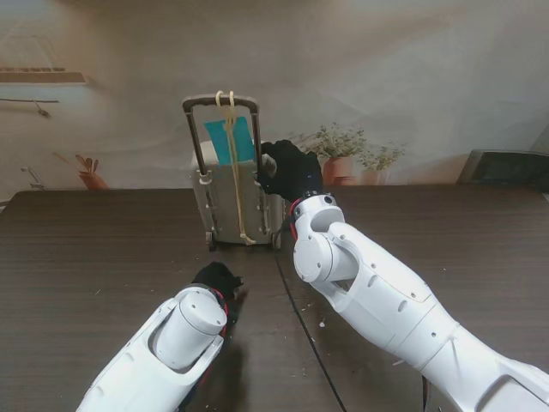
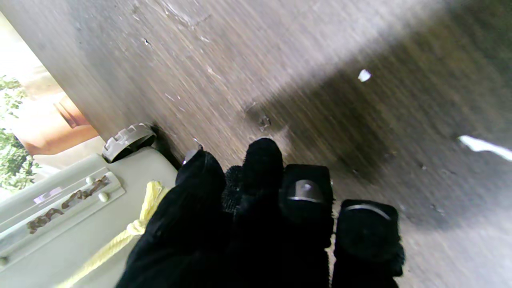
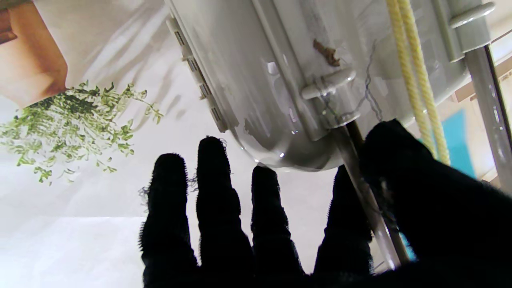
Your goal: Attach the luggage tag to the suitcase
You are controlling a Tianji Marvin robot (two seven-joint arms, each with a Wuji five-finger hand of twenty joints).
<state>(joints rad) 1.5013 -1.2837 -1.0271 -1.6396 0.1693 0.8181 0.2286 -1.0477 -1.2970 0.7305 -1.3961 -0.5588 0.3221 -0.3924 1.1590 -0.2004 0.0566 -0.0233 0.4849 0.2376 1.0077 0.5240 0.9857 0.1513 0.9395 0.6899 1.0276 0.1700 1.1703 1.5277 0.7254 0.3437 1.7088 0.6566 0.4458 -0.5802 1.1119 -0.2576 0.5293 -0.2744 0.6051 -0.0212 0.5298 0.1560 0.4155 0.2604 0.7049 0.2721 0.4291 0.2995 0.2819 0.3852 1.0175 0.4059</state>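
Standing upright near the far middle of the dark table point(image 1: 103, 257), the small grey suitcase point(image 1: 225, 202) has its pull handle point(image 1: 220, 101) raised, a teal luggage tag point(image 1: 232, 140) showing between the handle rods and a yellow cord point(image 1: 233, 172) looped over the top bar and hanging down its front. On the stand's view the right hand point(image 1: 290, 170) is at the suitcase's right rod, while the left hand point(image 1: 218, 280) sits low over the table nearer to me. From the left wrist, that hand point(image 2: 276, 208) has its fingers curled together, nothing seen in them, beside the suitcase's base point(image 2: 60, 224) and wheel point(image 2: 128, 138). From the right wrist, four fingers point(image 3: 214, 192) are spread apart and the thumb point(image 3: 400, 160) lies against the rod point(image 3: 360, 176); whether it grips cannot be told.
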